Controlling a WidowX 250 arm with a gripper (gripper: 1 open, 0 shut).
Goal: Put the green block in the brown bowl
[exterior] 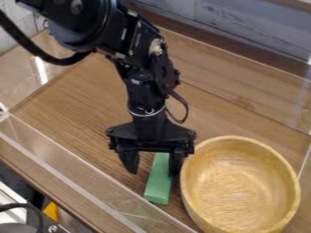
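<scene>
Your gripper (152, 166) hangs low with its fingers spread apart, one to the left in the view and the other by the far end of the green block (158, 184); you have the block lying on the counter (85, 118), near its front edge, just beside the brown bowl (241, 189) and outside it, while the view does not show whether a finger touches the block

The bowl (241, 187) looks to be made of pale wood, kinda smooth with a soft sheen. The table (91, 123) is wood-look too, with glossy glare picked up near its edges.
</scene>
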